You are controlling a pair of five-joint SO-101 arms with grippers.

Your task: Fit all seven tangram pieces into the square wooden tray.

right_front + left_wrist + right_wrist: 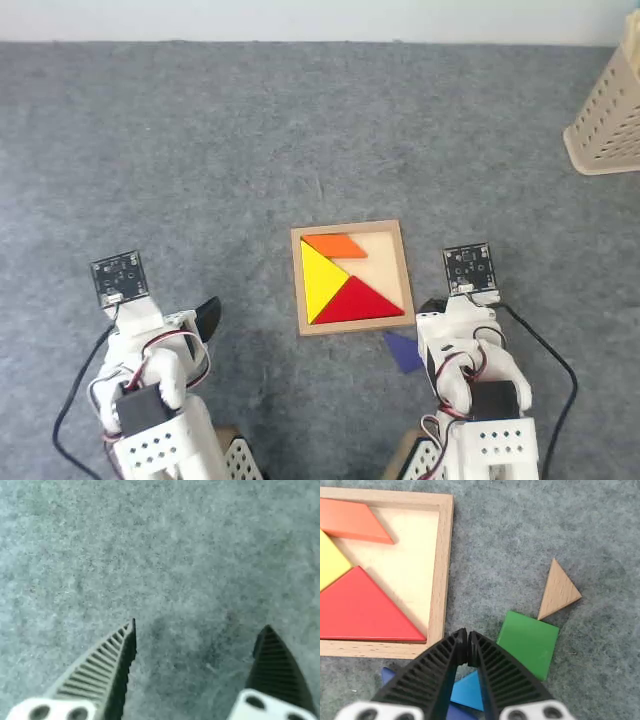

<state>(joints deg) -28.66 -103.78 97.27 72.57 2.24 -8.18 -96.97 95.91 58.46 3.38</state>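
Grey, felt-like fabric (200, 150) covers the table I'm working over. My square wooden tray (350, 226) lies flat just beside the right gripper (467, 647), on the side toward the left arm. It holds three smooth painted pieces: an orange parallelogram (352, 522) along the far rim, a yellow triangle (330, 562), and a red triangle (360, 610) against the near rim, with bare pale wood between them. On the gripper's other side sits a green square (529, 642), and a plain wooden triangle (557, 590) has a corner at its edge. A light blue piece (467, 692) and a darker blue piece (403, 350) lie partly under the ribbed black fingers, which are pressed together on nothing. The left gripper (200, 630) is spread wide over bare fabric, well apart from the tray. A beige perforated basket (610, 110) stands far off.
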